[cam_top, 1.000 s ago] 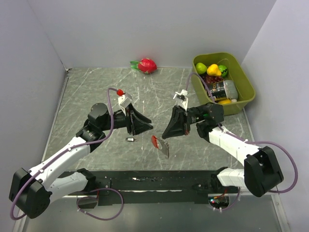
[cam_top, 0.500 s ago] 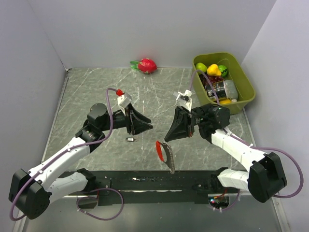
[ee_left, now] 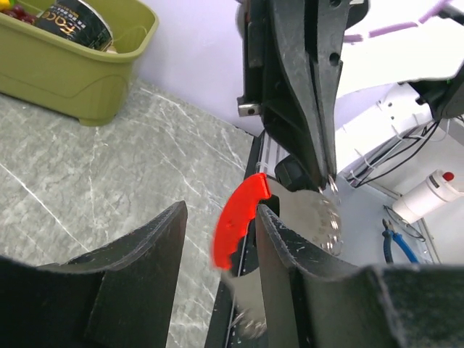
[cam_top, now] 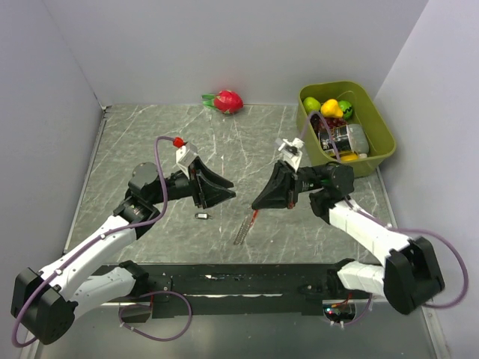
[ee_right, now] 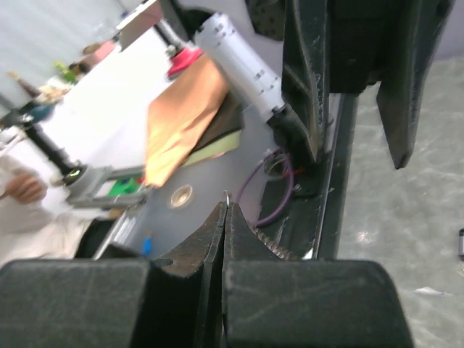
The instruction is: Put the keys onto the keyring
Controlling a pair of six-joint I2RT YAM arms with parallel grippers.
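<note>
The keyring [ee_left: 238, 223] is a thin, bright red crescent joined to a short bunch of silvery links. In the left wrist view the red part curves downward and the metal beside it is blurred, with one small ring showing at the top. That ring sits at the tips of the right gripper [cam_top: 256, 206], whose fingers are pressed together on it. The right wrist view shows the two fingers meeting with no gap and a fine wire loop poking out at their tip. From above, the keyring hangs down and toward the near-left from those tips, above the marbled table [cam_top: 135, 149], in the space between the two grippers. Its lower end hangs clear of the surface.

The key [cam_top: 203, 216], a tiny dark piece with a pale glint, lies flat on the table just left of the hanging chain, apart from it, and just below the left gripper [cam_top: 223, 196]. That gripper's fingers are spread apart and hold nothing. In its own wrist view the red crescent shows through the gap between them.

Farther off, a green bin [cam_top: 383, 146] of mixed items stands at the far right, and a red dragon fruit [cam_top: 227, 100] lies at the back wall.
</note>
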